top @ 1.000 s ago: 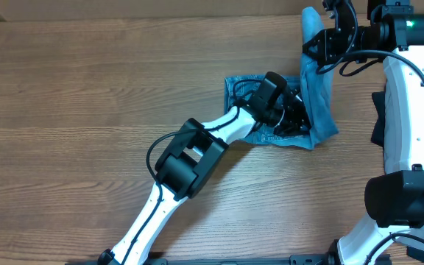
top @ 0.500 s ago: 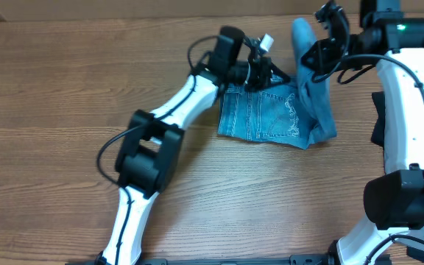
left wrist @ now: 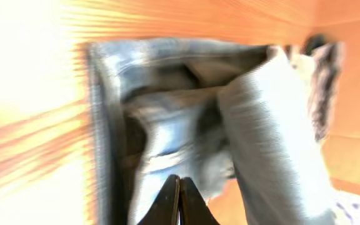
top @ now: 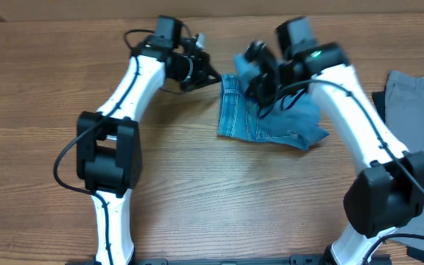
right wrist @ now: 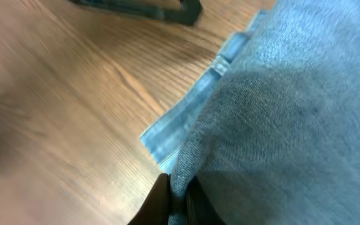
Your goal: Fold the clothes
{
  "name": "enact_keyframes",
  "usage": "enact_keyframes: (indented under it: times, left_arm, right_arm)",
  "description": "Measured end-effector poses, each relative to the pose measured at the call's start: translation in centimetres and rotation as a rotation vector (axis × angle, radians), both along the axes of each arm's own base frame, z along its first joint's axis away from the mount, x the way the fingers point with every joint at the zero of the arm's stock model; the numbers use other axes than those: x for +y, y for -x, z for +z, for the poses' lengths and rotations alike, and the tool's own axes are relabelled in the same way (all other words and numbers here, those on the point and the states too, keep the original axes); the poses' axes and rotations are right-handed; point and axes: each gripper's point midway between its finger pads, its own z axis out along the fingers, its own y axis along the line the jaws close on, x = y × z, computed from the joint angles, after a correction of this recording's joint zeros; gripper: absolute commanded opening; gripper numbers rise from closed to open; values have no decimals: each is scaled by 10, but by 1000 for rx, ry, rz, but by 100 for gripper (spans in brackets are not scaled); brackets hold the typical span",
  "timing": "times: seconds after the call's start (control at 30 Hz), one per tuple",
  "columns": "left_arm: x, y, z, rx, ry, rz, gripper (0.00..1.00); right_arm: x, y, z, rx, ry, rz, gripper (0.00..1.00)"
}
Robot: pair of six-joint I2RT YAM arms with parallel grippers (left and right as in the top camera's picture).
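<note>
jeans (top: 260, 121) sit folded into a compact block on the bench (top: 50, 88), flat apart from one flap pulled up at the block's far edge. right jaws are fully closed, pinching that flap. The right wrist view shows a denim fold (right wrist: 280, 112) squeezed between the two tips at bottom centre, with a seamed edge of the jeans lying on the bench (right wrist: 61, 112) just beyond. left jaws are also closed tip to tip with nothing between them. They hover just off the jeans' far-left corner and point at the cloth without touching it. The left wrist view is heavily motion-blurred, but it shows the jeans (left wrist: 167, 125) straight ahead of the tips, a band edge on the left and a paler fold bulging on the right. Obstructions: the right arm (top: 352, 103) reaches in across the right side of the jeans and hides that part from overhead. The raised flap and the wrist cover the jeans' far edge, so I can't tell how the layers lie under there. The left arm (top: 135, 81) stays off to the left of the jeans and blocks nothing. Other stuff: a grey garment (top: 418, 96) lies well to the right of the jeans at the bench edge. A dark item (top: 379, 103) is tucked against its near side, between it and the right arm, and I can't tell what it is. A black bar (right wrist: 161, 9) cuts across the top of the right wrist view beyond the jeans, identity unclear.
</note>
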Motion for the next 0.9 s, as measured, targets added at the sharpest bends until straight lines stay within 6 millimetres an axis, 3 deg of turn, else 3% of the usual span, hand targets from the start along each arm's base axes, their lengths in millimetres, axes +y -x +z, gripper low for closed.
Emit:
enact_keyframes:
  times: [0.1,0.3,0.37,0.5,0.57,0.67,0.8,0.87,0.9]
  left_arm:
    - [15,1,-7,-5,-46,-8,4]
    - [23,3,-12,-30,-89,-37,4]
    - [24,4,-13,-34,-98,-45,4]
    - [26,3,-14,-47,-112,-53,4]
    - [30,2,-15,-52,-138,-44,4]
    - [42,-2,-2,-97,-212,-9,4]
    - [52,-6,54,-227,-258,39,4]
    - [52,-2,83,-289,-259,53,4]
    - [49,1,97,-317,-256,55,4]
  right_arm:
    - [12,8,-34,1,9,10,4]
    - [22,24,-71,28,10,-14,6]
    - [22,28,-75,42,13,-17,36]
    - [24,29,-75,57,3,-34,46]
    - [24,29,-73,65,-3,-48,70]
    - [31,21,-56,57,-33,-61,73]
    - [43,5,-12,-1,-101,-59,72]
    - [45,1,13,-33,-130,-75,66]
    - [44,0,27,-50,-147,-91,53]
